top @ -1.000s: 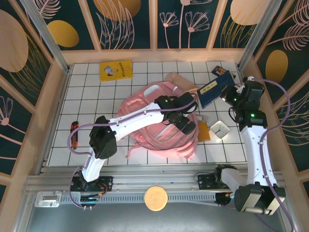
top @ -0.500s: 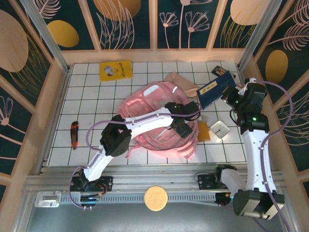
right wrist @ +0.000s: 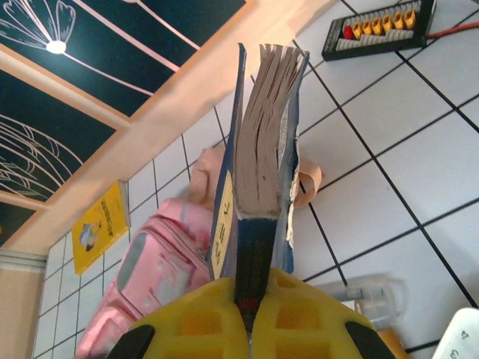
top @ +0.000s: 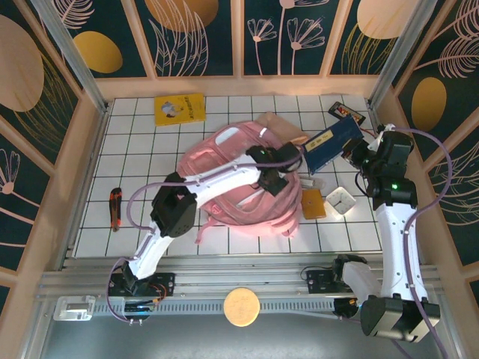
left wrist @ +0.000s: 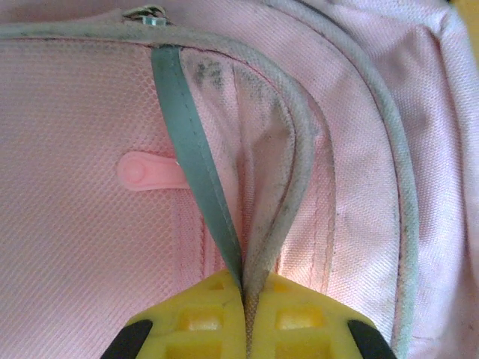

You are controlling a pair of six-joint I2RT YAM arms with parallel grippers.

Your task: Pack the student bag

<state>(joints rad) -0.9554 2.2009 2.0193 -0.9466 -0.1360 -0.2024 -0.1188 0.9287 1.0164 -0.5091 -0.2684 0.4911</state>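
Note:
The student bag (top: 239, 191), a big pale-pink backpack, lies mid-table under the left arm. My left gripper (top: 274, 176) is over its right part, shut on the bag's grey-trimmed fabric edge (left wrist: 288, 202); its yellow fingers (left wrist: 187, 318) pinch the trim and a grey-green strap (left wrist: 191, 161). My right gripper (top: 359, 155) holds a thick blue book (top: 331, 142) in the air at the bag's right. In the right wrist view the book (right wrist: 262, 149) stands on edge, its spine clamped between the yellow fingers (right wrist: 307, 321), with the bag (right wrist: 150, 269) below left.
A yellow booklet (top: 179, 109) lies at the back left and an orange-black cutter (top: 114, 208) at the left. A black abacus-like piece (top: 346, 111), a white clock (top: 341, 200), an orange item (top: 312, 203) and a beige cloth (top: 283, 126) crowd the right side.
The left gripper went from open to shut on the bag's edge and moved down and left, shifting the bag. The right gripper kept the book roughly in place.

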